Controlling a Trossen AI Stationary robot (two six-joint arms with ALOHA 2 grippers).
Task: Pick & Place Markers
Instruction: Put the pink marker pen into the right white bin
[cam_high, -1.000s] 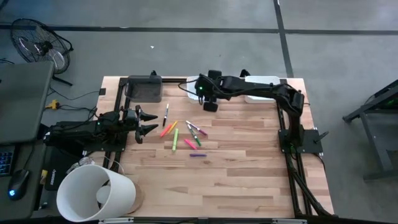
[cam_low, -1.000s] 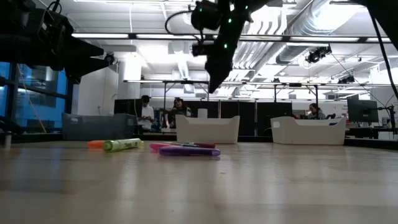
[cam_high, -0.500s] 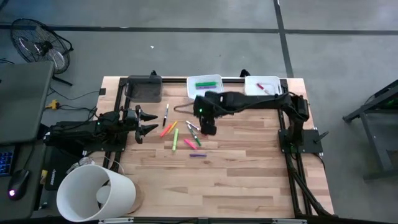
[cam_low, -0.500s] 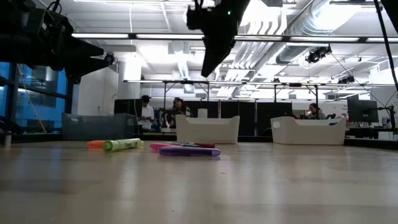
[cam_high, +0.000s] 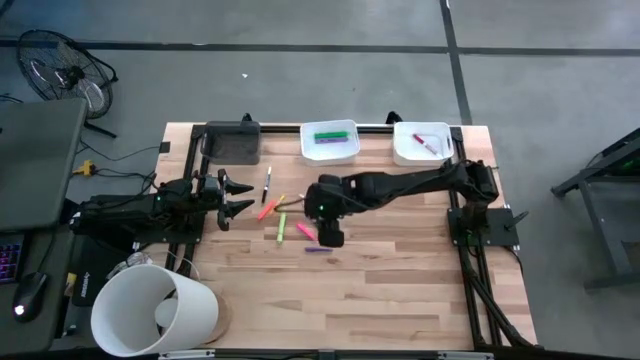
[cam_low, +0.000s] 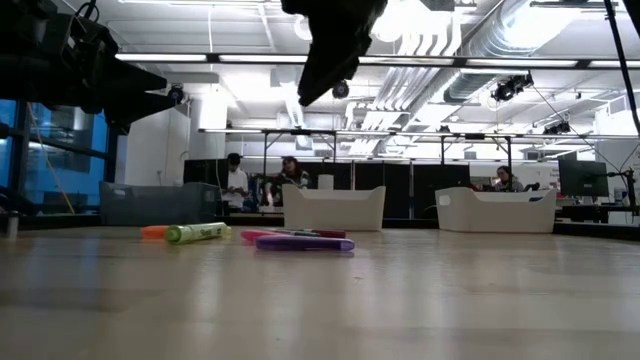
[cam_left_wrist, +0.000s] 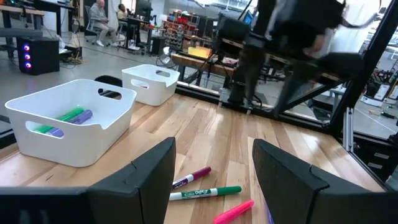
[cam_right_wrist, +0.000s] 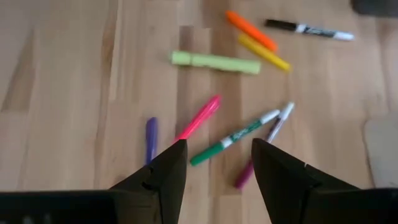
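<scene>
Hovering above the scattered thin coloured markers (cam_high: 295, 218) on the pale wooden plank table (cam_high: 380, 290), the right pincer (cam_high: 329, 236) has its two dark fingers spread apart and grasps nothing. Beneath it lie a pink marker (cam_right_wrist: 199, 117), a green-capped white marker (cam_right_wrist: 235, 137) and a short purple marker (cam_right_wrist: 150, 134). The left pincer (cam_high: 237, 196) waits released at the table's left edge. Two white rectangular plastic trays (cam_high: 330, 142) at the far edge hold more markers.

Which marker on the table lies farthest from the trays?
The purple marker: it lies alone at the cluster's near edge, beyond the pink marker and green ones, farthest from both white trays.
</scene>
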